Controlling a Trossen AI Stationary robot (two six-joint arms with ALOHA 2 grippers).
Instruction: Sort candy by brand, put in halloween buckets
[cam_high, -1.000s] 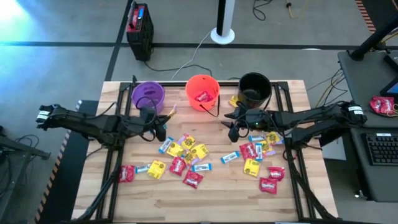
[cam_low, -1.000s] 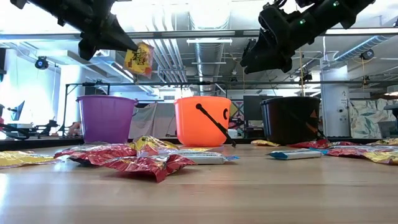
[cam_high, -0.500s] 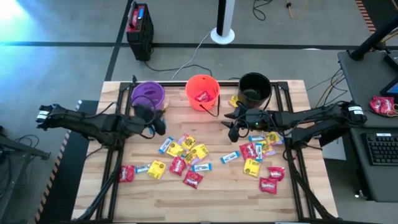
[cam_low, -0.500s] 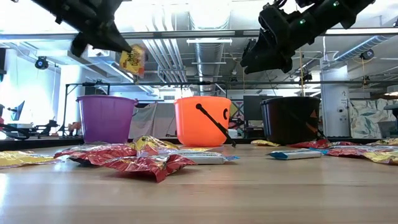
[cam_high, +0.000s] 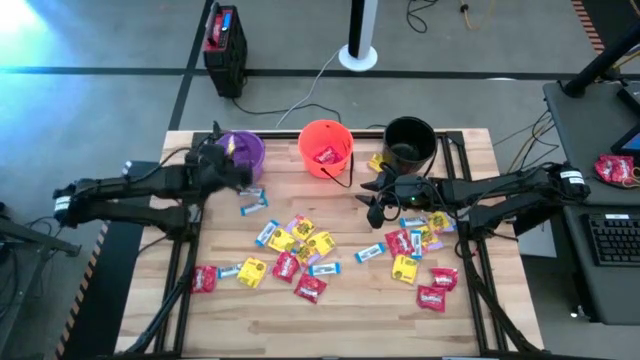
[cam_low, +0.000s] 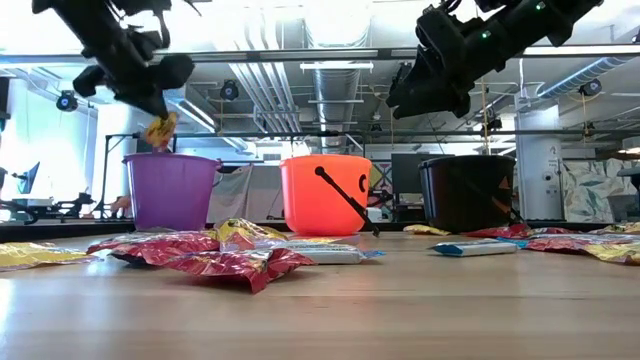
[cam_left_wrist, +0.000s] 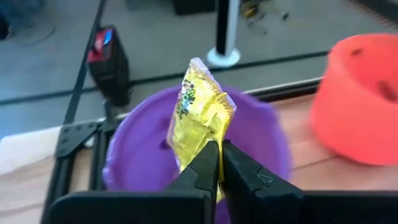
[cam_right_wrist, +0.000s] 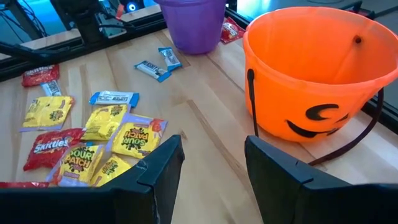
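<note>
1. The left gripper (cam_left_wrist: 219, 163) is pinching a yellow packet (cam_left_wrist: 200, 115) and holding it above the purple bucket (cam_left_wrist: 130, 152).
2. The right gripper (cam_right_wrist: 211, 163) is hanging with its jaws part open and nothing between them, near the orange bucket (cam_right_wrist: 311, 68).
3. Candy (cam_high: 300, 250) is lying scattered on the bench (cam_high: 350, 310).
4. The black bucket (cam_high: 409, 143) is standing beside the orange one.
</note>
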